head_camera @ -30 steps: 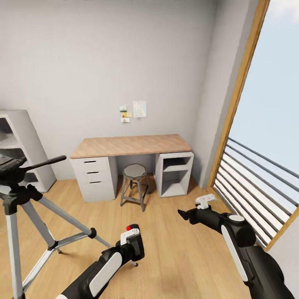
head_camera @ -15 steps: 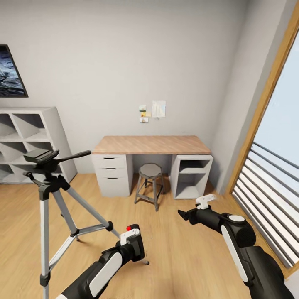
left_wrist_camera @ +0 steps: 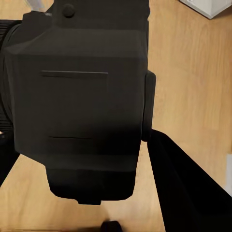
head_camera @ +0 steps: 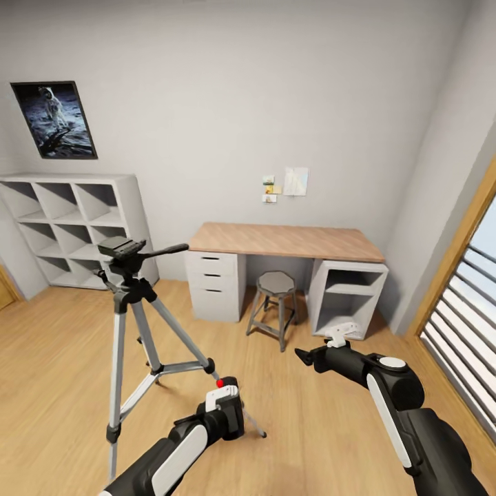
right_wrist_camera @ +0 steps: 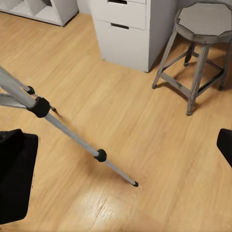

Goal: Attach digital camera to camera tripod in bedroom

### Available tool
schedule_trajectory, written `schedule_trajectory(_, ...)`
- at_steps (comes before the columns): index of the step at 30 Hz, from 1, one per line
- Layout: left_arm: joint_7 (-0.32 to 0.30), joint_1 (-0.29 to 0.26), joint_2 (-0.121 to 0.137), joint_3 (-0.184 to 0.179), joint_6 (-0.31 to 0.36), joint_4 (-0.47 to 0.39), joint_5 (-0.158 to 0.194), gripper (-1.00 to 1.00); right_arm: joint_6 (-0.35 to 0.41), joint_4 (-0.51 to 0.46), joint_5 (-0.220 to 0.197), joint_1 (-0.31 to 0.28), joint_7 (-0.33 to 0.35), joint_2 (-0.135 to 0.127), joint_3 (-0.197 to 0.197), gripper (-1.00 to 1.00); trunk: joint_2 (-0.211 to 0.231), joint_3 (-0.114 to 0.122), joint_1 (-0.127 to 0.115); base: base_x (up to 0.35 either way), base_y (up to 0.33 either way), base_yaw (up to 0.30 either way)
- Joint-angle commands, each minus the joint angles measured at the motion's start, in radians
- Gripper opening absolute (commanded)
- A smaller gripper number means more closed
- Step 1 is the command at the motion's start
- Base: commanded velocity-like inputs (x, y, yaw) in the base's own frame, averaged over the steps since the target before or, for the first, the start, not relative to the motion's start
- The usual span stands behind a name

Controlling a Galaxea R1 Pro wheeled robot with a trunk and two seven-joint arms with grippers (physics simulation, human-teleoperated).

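The camera tripod (head_camera: 124, 249) stands on the wood floor at the left of the head view, silver legs spread, its black head and pan handle pointing right. My left gripper (head_camera: 224, 412) is low in the middle, shut on the digital camera (head_camera: 227, 403), whose red button (head_camera: 220, 383) faces up. In the left wrist view the digital camera's black body (left_wrist_camera: 77, 96) is close up, with a dark finger (left_wrist_camera: 186, 188) beside it. My right gripper (head_camera: 304, 357) hovers open right of it, over bare floor. One tripod leg (right_wrist_camera: 72, 137) crosses between its spread fingers (right_wrist_camera: 14, 181).
A wood-topped desk (head_camera: 286, 241) with white drawers (head_camera: 215, 284) stands at the back wall, a grey octagonal stool (head_camera: 275, 284) under it. A white cube shelf (head_camera: 76, 213) and framed poster (head_camera: 54, 118) are at back left. The window railing (head_camera: 468, 310) runs along the right.
The whole head view has turned left, bringing the shelf, the poster and the full tripod into the picture. Both arms keep their pose, and the camera stays in the left gripper.
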Motion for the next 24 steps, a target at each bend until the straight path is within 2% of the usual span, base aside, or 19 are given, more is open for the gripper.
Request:
schedule_trajectory(1,0.007,-0.002,0.001,-0.007,0.002,-0.002,0.006,-1.00,0.005,-0.001,0.000,0.000,0.002,-0.001,0.000,1.00,-0.002,-0.002,0.000,-0.236,0.000,0.284)
schedule_trajectory(7,0.004,-0.001,0.005,-0.012,0.004,-0.002,0.007,-1.00,0.005,-0.001,0.000,0.001,0.002,-0.001,0.001,1.00,-0.002,-0.002,0.000,-0.181,0.000,0.284)
schedule_trajectory(16,0.009,0.041,0.019,-0.019,0.020,-0.001,0.007,-1.00,0.005,-0.001,0.000,-0.001,0.002,-0.002,-0.002,1.00,-0.002,-0.002,0.000,-0.021,0.000,0.284)
schedule_trajectory(24,0.012,0.060,0.032,-0.009,0.022,0.000,0.006,-1.00,0.005,-0.001,0.000,0.000,0.002,-0.001,-0.004,1.00,-0.002,-0.002,0.000,-0.003,0.000,0.284)
